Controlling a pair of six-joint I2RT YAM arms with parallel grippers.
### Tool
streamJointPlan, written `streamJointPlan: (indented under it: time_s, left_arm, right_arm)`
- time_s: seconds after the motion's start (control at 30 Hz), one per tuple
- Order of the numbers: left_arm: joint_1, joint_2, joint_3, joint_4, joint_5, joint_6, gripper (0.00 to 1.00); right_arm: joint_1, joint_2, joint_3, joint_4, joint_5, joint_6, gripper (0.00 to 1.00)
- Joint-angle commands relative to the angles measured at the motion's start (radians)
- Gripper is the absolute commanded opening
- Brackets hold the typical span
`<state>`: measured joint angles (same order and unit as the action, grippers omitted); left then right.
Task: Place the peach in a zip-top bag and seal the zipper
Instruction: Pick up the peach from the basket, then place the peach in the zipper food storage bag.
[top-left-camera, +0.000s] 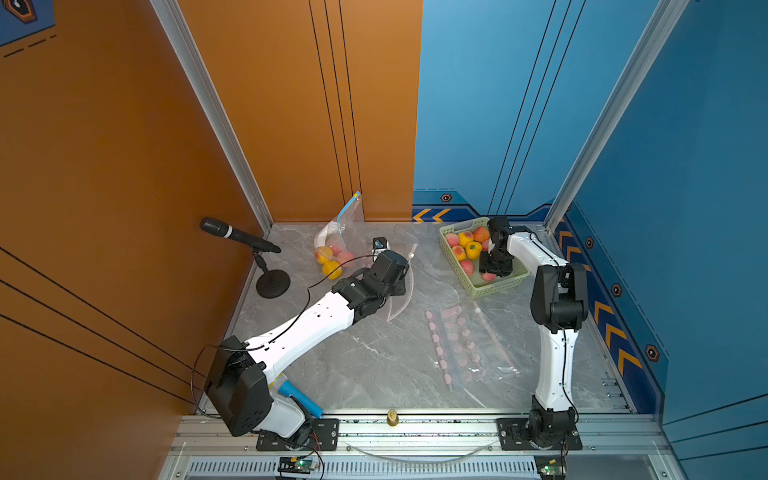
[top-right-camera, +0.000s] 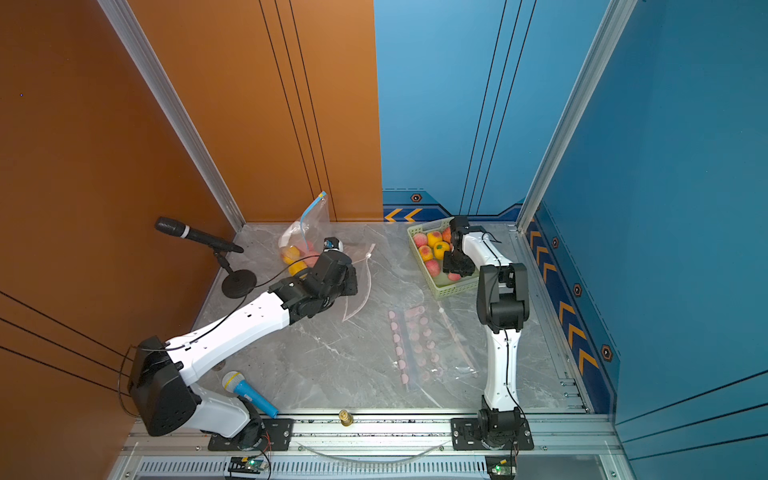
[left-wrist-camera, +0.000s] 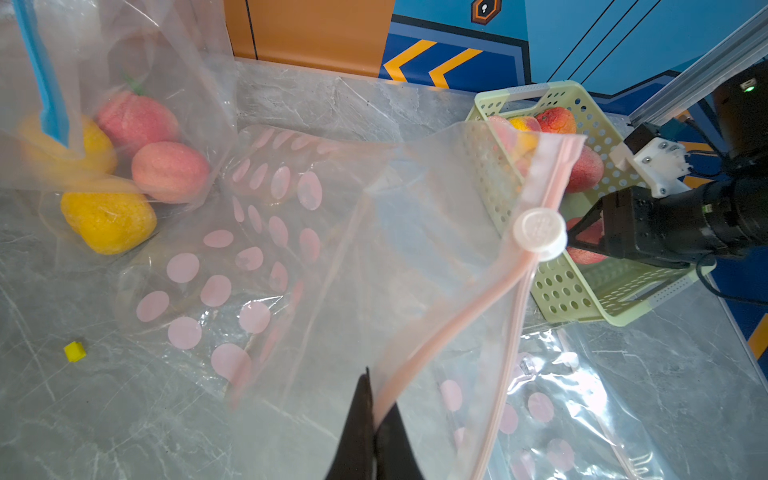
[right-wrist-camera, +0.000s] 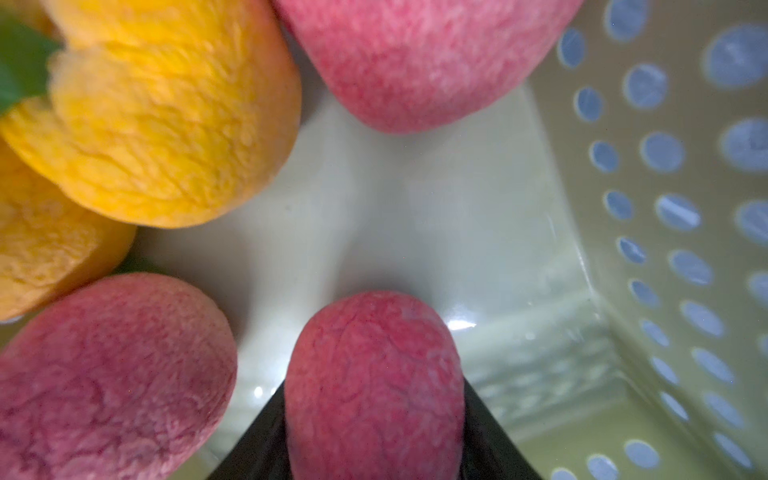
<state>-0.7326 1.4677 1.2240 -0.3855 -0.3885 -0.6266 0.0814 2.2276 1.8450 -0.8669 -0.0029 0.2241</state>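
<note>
A red peach (right-wrist-camera: 374, 374) sits squeezed between the two black fingers of my right gripper (right-wrist-camera: 374, 384), low inside the pale green basket (right-wrist-camera: 623, 291). In both top views that gripper (top-left-camera: 492, 270) points down into the basket (top-left-camera: 498, 286), and the peach (top-right-camera: 454, 276) shows just under it. A clear zip-top bag (left-wrist-camera: 415, 249) with pink dots and a pink zipper stands open. My left gripper (left-wrist-camera: 376, 399) is shut on the bag's pink zipper edge. The white slider (left-wrist-camera: 539, 233) sits partway along the zipper. In a top view the bag (top-left-camera: 409, 266) curves up beside my left wrist.
Several red and yellow peaches (top-left-camera: 465, 245) fill the basket. A blue-zipper bag (top-left-camera: 340, 245) with fruit leans at the back wall. Another dotted bag (top-left-camera: 461, 345) lies flat mid-table. A microphone stand (top-left-camera: 272, 282) is at the left, a blue toy microphone (top-right-camera: 249, 395) near front, and a yellow cube (left-wrist-camera: 75, 351).
</note>
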Motion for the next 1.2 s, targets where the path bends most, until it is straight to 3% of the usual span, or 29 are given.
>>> streamJointPlan:
  time_s: [0.0,0.17,0.37,0.63,0.9,1.17]
  left_arm:
    - [0.01,-0.018,-0.013,0.012,0.017,-0.013,0.0]
    - [0.014,-0.018,-0.011,0.014,0.02,-0.015,0.0]
    - [0.027,-0.021,-0.013,0.024,0.031,-0.019,0.0]
    - [0.041,-0.016,-0.006,0.038,0.055,-0.022,0.0]
    - [0.051,-0.02,0.007,0.039,0.071,-0.018,0.0]
    - [0.049,-0.036,0.011,0.038,0.109,-0.03,0.0]
  right_arm:
    - [0.019,-0.104,0.005,-0.026,0.005,-0.011,0.49]
    - [0.051,-0.265,-0.073,0.018,-0.02,0.0,0.46]
    - [0.125,-0.509,-0.249,0.152,-0.135,0.044,0.44]
    - [0.326,-0.803,-0.553,0.468,-0.262,0.158,0.45]
    - [0.537,-0.853,-0.685,0.697,-0.257,0.221,0.45]
    - [0.659,-0.754,-0.662,0.768,-0.232,0.224,0.46]
